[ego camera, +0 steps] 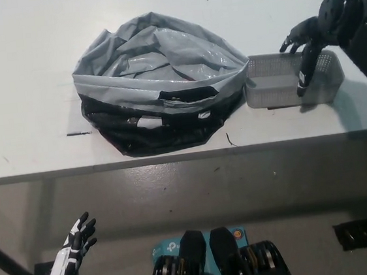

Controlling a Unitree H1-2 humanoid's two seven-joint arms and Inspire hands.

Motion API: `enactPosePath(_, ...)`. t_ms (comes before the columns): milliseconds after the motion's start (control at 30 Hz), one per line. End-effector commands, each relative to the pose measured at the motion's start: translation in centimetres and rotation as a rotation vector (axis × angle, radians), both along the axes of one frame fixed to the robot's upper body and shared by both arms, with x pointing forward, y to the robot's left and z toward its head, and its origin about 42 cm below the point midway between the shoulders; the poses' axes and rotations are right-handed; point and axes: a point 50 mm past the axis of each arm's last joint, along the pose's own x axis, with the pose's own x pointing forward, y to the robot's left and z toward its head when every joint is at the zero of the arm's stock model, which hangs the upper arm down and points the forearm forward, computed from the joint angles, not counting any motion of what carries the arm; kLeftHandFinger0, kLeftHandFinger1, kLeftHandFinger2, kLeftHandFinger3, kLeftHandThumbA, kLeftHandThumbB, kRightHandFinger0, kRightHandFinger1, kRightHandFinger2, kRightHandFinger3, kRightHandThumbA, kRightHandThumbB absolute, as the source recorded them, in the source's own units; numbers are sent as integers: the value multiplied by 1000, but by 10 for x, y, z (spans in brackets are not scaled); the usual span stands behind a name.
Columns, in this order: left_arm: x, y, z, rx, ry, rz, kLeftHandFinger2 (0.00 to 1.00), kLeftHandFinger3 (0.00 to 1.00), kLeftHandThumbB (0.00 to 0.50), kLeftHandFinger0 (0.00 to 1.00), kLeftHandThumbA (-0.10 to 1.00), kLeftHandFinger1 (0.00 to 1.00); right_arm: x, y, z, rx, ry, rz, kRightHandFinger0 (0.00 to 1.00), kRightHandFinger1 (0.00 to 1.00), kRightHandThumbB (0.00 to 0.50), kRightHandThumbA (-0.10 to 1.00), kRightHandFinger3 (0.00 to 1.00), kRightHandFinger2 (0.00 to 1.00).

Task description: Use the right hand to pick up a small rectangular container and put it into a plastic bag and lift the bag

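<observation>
A small grey rectangular mesh container [276, 82] sits on the white table [26, 82], just right of the bag. The grey and black plastic bag [158, 81] lies open and crumpled at the table's middle. My black right hand [306, 46] hovers over the container's right part, open, fingers spread and pointing down, one reaching across the container's near wall. It holds nothing. My white left hand [76, 244] rests low at the lower left, below the table edge, open.
The table's front edge [172, 157] runs across the middle of the picture, with grey floor below it. A black table leg [10, 267] slants at the lower left. A small dark mark [78, 133] lies left of the bag.
</observation>
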Motion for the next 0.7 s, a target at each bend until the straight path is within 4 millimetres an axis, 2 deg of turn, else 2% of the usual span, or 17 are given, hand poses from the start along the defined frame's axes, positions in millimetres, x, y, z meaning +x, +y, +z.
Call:
enactPosePath(0, 2, 2, 10, 11, -50, -27, 1000, 1000, 137, 1000, 1000, 1000, 5, 3, 8, -72, -59, 78, 1000, 1000, 496, 1000, 1000, 1000)
enactPosePath(333, 7, 0, 15, 15, -58, -37, 1000, 1000, 169, 1000, 1000, 1000, 8, 4, -9, -98, -55, 15, 1000, 1000, 500, 995, 1000, 1000)
enactPosePath(400, 8, -1, 16, 4, -57, -37, 1000, 1000, 163, 1000, 1000, 1000, 7, 5, -16, -65, -43, -8, 1000, 1000, 500, 942, 1000, 1000)
enactPosePath(467, 7, -1, 15, 10, -57, -38, 1000, 1000, 163, 1000, 1000, 1000, 6, 7, -26, -103, -49, 29, 1000, 1000, 500, 994, 1000, 1000)
enactPosePath(500, 7, -1, 15, 11, -57, -40, 1000, 1000, 159, 1000, 1000, 1000, 6, 8, -30, -117, -46, 27, 1000, 1000, 500, 955, 1000, 1000)
enactPosePath(567, 8, -1, 16, 12, -59, -42, 1000, 1000, 159, 1000, 1000, 1000, 5, 8, -34, -130, -43, 21, 1000, 1000, 500, 957, 1000, 1000)
enactPosePath(600, 8, -1, 16, 14, -59, -42, 1000, 1000, 161, 1000, 1000, 1000, 5, 7, -39, -121, -40, 13, 1000, 1000, 500, 869, 1000, 1000)
enactPosePath(667, 10, -1, 17, 16, -62, -42, 1000, 1000, 164, 1000, 1000, 1000, 4, 7, -41, -122, -42, 15, 1000, 1000, 500, 812, 1000, 1000)
